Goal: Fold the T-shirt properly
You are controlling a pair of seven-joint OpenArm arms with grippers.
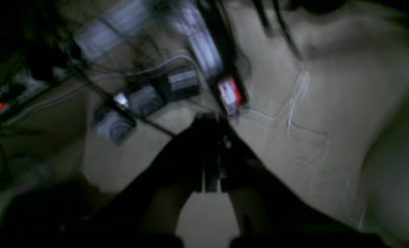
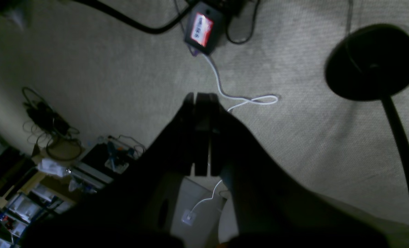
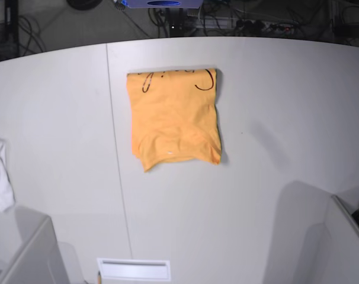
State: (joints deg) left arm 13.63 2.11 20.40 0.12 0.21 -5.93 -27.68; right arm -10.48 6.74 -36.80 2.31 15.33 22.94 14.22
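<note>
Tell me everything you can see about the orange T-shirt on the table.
The T-shirt is light orange, soft cotton-looking cloth, folded into a compact upright rectangle. It lies flat on the white table, towards the far edge. Thin black script marks run along its far edge; its near hem is slightly uneven. Only the table touches it.

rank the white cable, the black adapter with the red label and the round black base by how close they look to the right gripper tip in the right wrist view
From the right gripper, as that view shows it:
1. white cable, looping on the carpet just right of the tip
2. black adapter, straight above, near the top edge
3. round black base, far off to the upper right
</note>
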